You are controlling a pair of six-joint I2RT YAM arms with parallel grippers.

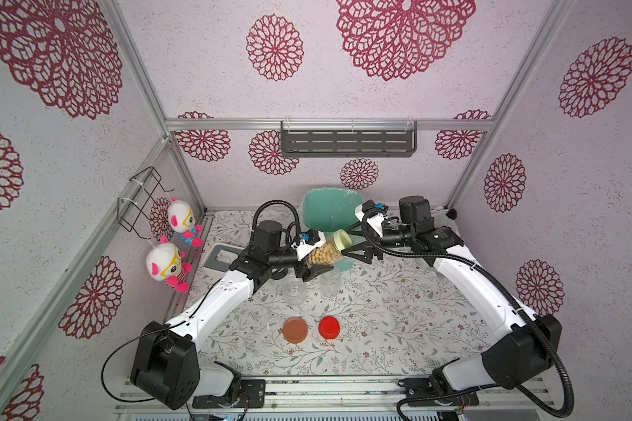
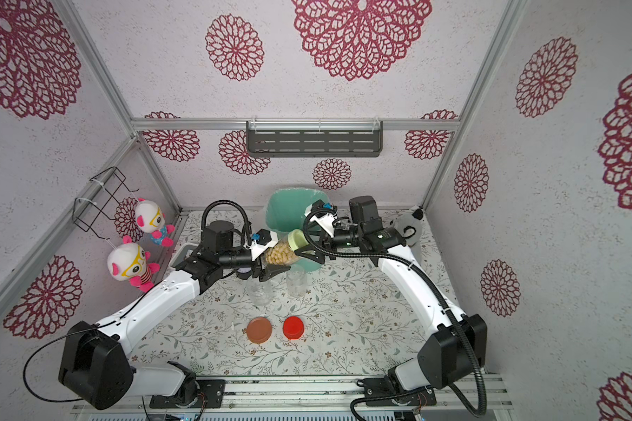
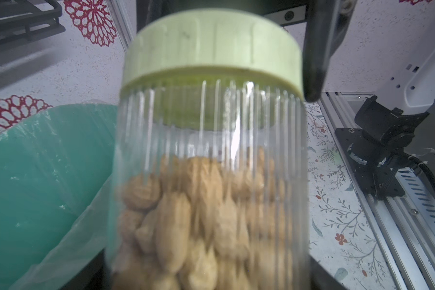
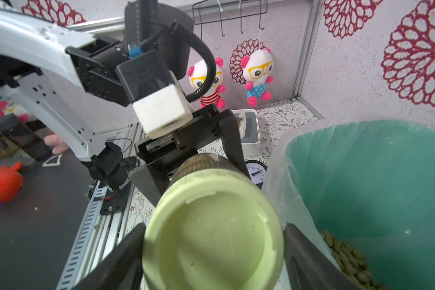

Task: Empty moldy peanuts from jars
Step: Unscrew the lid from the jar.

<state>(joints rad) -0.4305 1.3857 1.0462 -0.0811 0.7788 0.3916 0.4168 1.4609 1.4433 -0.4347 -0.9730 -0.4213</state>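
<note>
My left gripper is shut on a clear ribbed jar full of tan peanuts. It holds the jar tilted above the table beside the teal bin. The jar's pale green lid is on, and my right gripper is closed on it, one finger on each side. Two empty, lidless jars stand below. A brown-orange lid and a red lid lie nearer the front. Peanuts lie in the bin's bottom.
The bin is lined with clear plastic. A white box sits at the left, and a small clock beside it. Two plush toys hang on the left wall. A grey shelf is on the back wall.
</note>
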